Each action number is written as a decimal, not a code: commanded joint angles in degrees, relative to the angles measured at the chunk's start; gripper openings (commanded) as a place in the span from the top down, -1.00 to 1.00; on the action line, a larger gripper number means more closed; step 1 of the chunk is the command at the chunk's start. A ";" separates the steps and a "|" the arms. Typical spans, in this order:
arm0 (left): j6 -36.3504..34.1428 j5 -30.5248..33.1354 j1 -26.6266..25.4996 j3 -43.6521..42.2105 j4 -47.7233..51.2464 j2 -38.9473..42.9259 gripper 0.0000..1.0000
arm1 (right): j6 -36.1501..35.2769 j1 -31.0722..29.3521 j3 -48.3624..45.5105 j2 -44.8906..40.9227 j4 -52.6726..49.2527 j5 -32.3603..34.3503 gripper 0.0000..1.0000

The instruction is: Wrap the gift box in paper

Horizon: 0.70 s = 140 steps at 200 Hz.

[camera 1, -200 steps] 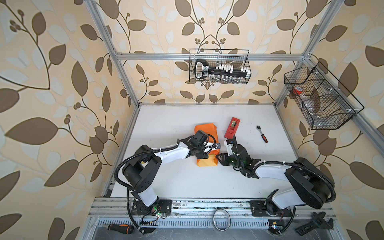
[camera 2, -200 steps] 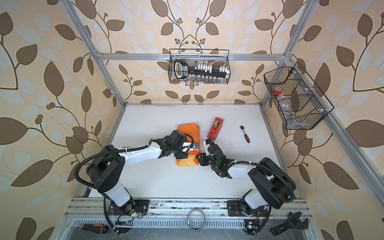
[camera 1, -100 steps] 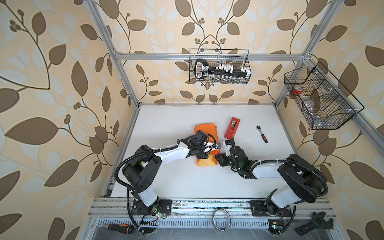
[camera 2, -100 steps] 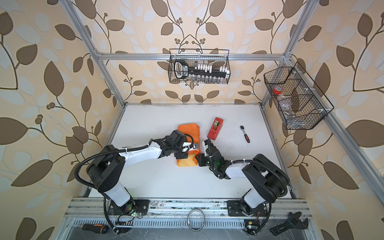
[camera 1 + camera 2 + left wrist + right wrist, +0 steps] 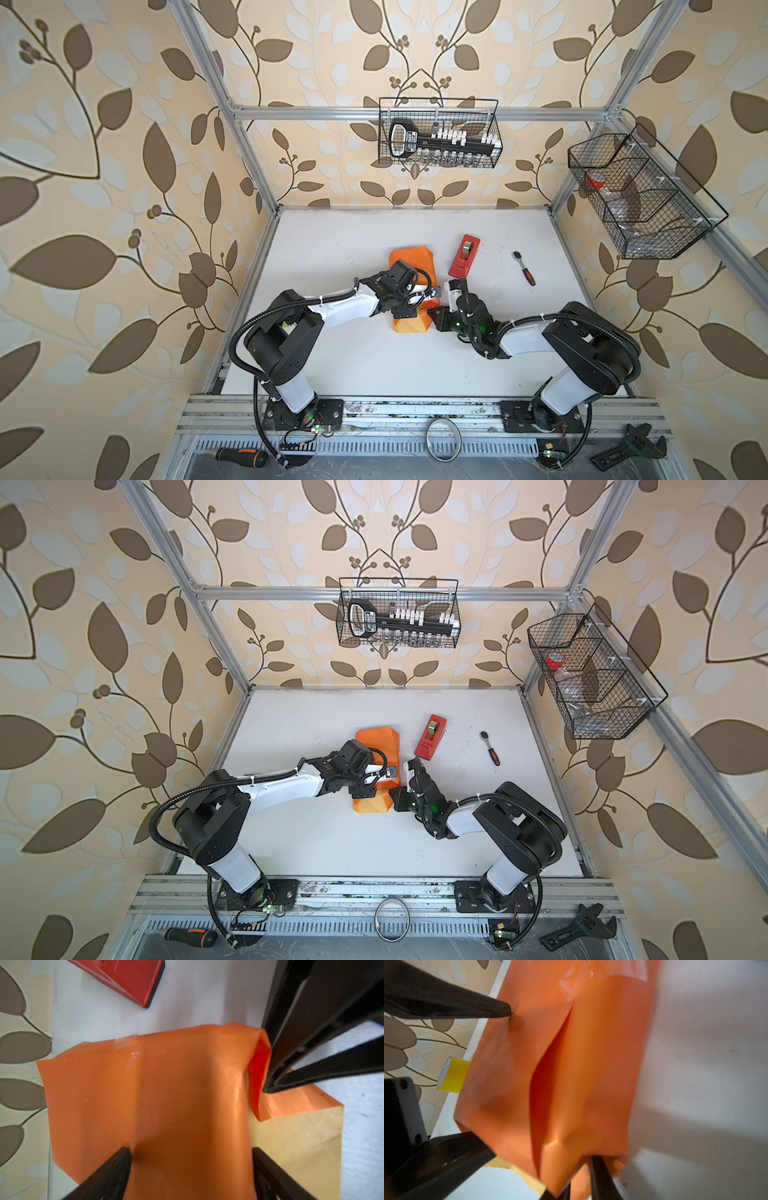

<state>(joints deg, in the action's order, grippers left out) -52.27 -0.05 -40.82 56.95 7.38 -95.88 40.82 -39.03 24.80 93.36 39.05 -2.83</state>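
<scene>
Overhead stereo pair, two wrist cameras.
Both top views look down on the whole table (image 5: 374, 365); both wrist views sit close over the paper (image 5: 187, 1095).

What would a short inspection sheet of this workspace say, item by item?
Surface: white table, small dark marks.
Job's things: orange paper folded over the gift box, which is hidden.
Clutter: red tape dispenser and ratchet wrench, apart from the paper.
Grippers: left tool open, fingertips pressing the paper's top; right tool shut on an end fold.
Cables: black cable loop at the left wrist, above the paper.
Surroundings: socket set in rear wire basket; side wire basket; screwdriver and adjustable wrench on front ledge.
</scene>
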 commanded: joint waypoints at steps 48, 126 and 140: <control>-0.91 -4.40 -0.39 1.41 2.04 0.63 -0.88 | 1.66 -0.79 -0.62 3.27 5.72 3.09 0.66; 0.20 -0.36 -2.57 0.88 -5.46 -0.26 -0.98 | 1.90 -1.05 -0.98 3.84 6.90 3.43 0.70; 0.18 0.09 -2.97 1.23 -6.22 -0.84 -0.98 | 1.94 -1.05 -1.15 3.73 7.17 3.43 0.71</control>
<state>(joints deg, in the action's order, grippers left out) -50.81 -0.97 -42.83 57.04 4.45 -96.16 42.22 -39.75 24.80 96.42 44.07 -0.56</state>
